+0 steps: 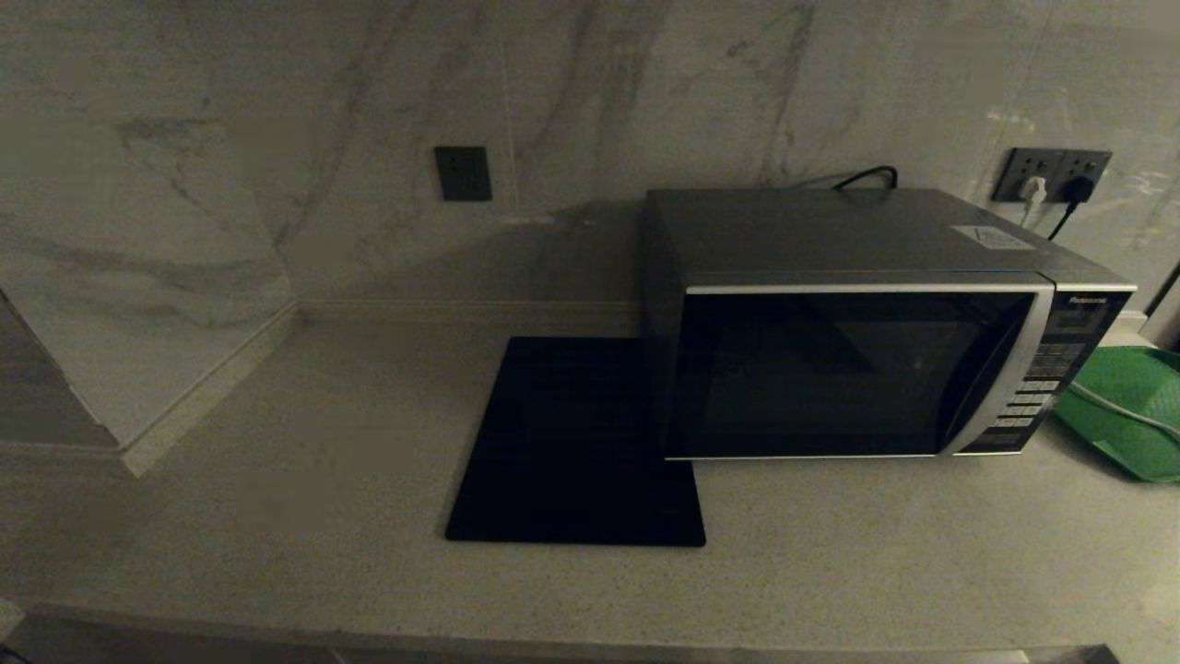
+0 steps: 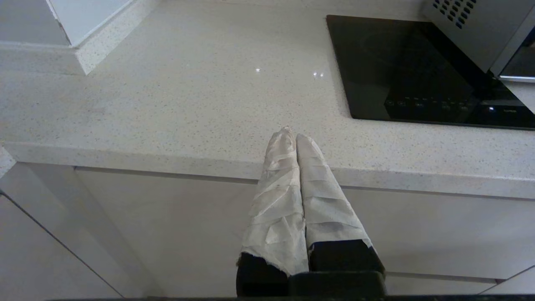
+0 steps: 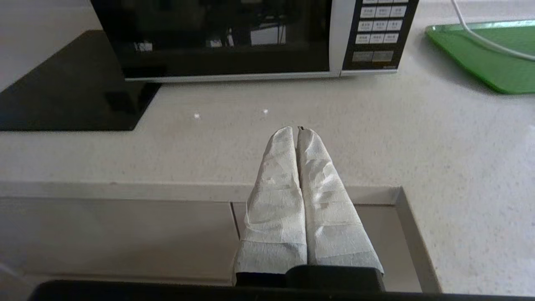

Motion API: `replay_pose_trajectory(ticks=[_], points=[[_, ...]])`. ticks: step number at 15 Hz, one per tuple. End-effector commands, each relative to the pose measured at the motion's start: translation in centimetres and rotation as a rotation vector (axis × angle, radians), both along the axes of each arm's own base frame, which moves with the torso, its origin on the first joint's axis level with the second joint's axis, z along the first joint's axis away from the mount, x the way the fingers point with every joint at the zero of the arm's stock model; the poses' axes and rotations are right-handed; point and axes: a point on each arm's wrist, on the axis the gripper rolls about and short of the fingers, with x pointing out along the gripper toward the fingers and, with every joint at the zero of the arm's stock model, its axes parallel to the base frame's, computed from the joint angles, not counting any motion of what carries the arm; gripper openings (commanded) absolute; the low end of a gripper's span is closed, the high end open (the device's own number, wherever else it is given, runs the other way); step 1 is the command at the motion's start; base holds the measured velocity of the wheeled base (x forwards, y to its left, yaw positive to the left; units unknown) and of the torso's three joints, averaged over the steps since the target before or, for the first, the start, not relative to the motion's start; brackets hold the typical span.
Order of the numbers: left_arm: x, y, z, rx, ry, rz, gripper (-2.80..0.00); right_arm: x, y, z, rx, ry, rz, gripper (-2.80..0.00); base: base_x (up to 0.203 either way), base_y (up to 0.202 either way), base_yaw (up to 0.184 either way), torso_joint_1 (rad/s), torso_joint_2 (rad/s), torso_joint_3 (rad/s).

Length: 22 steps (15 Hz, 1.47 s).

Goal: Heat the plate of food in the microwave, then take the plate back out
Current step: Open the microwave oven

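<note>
A grey-silver microwave sits on a pale speckled countertop against a marbled wall, its dark glass door closed and facing the front edge of the counter. Its long side runs left to right along the wall, with the black button panel at the right end of the face. A flat black square induction cooktop lies just beside the oven's left side, its rear right corner tucked against the casing. On the other side, a green tray rests near the oven, a white cable trailing across it. Two wall sockets above and behind the oven carry plugs; a dark switch plate is mounted further left. The plate of food cannot be seen in any view. The left gripper hangs before the counter's front edge, its paper-wrapped fingers pressed together on nothing. The right gripper is likewise clenched and empty, over the counter edge in front of the microwave, well apart from the door.
</note>
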Motion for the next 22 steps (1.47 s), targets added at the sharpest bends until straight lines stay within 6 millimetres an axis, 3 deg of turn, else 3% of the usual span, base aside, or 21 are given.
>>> replay_pose_trajectory(ticks=[1,20,22], points=[[0.0,0.0,0.0,-0.001,0.0,0.0,-2.8,0.03,0.0,-0.12,0.001,0.004,0.0,-2.8,0.0,0.0,0.0,0.0,0.0,0.0],[0.0,0.0,0.0,-0.001,0.0,0.0,-2.8,0.03,0.02,-0.12,-0.044,0.005,0.009,-2.8,0.0,0.0,0.0,0.0,0.0,0.0],[0.0,0.0,0.0,-0.001,0.0,0.0,-2.8,-0.17,0.02,0.65,-0.049,-0.029,0.008,-2.8,0.0,0.0,0.0,0.0,0.0,0.0]])
